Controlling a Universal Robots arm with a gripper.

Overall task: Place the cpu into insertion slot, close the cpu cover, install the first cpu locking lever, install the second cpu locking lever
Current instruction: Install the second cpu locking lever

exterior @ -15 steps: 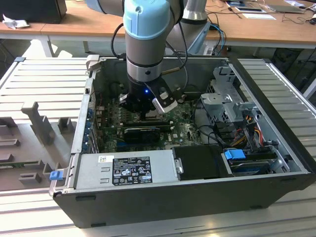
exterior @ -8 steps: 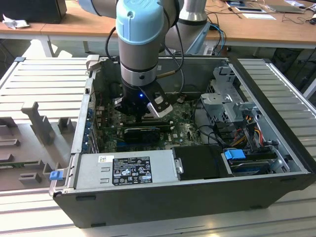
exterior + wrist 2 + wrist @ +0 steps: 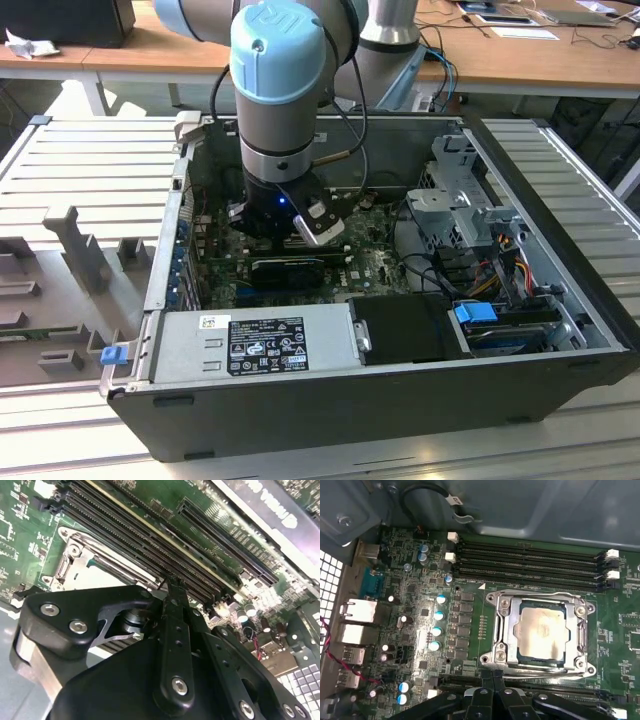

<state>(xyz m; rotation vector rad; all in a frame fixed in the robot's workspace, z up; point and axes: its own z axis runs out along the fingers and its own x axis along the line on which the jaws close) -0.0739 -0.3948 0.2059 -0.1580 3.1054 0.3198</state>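
Here the pale beige-silver square cpu (image 3: 541, 632) sits seated in the black-rimmed insertion slot (image 3: 538, 664), with the thin silvery metal cpu cover (image 3: 503, 632) lying closed flat around it. Long black memory slots (image 3: 530, 562) run just beside the socket on the green circuit board (image 3: 470, 625). Black pincer (image 3: 492, 677) hovers near the socket's edge, fingers pressed together, grasping nothing. Blue-capped grey robot arm (image 3: 281, 80) reaches down into the open dark computer case (image 3: 400, 400).
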